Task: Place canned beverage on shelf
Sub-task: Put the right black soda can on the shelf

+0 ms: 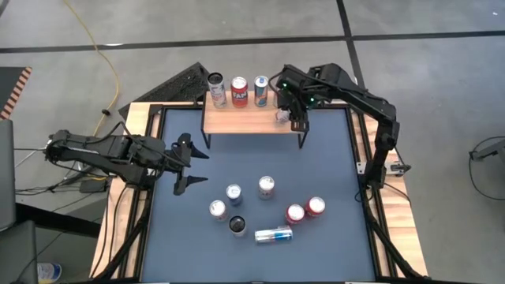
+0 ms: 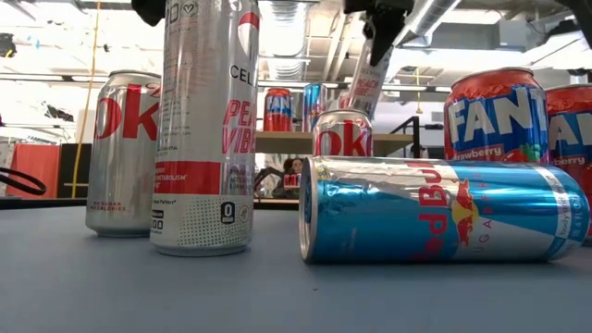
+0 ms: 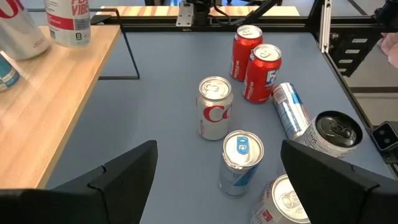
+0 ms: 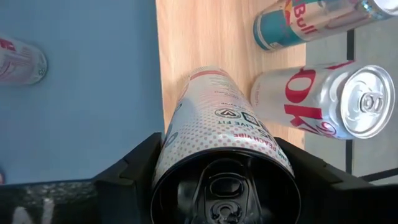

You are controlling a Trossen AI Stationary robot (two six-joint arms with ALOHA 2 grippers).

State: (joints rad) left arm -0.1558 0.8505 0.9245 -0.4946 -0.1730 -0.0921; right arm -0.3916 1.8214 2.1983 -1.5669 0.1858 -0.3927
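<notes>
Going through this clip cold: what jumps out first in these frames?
First, the right gripper at the light-wood shelf on black legs, at the table's far edge, with a tall white slim can between its fingers at the shelf's right end, beside four cans already standing there. Next, the loose cluster of cans on the blue table, one blue-and-silver can lying on its side. The left gripper waits open at the left.

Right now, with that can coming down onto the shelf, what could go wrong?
1. The tall can in the right gripper is tilted over the shelf; released like this, it may topple.
2. It hangs close to the silver cola can, which it could knock over.
3. It sits near the shelf's right end, so a slip might roll it off. The left gripper waits open over the table.
</notes>
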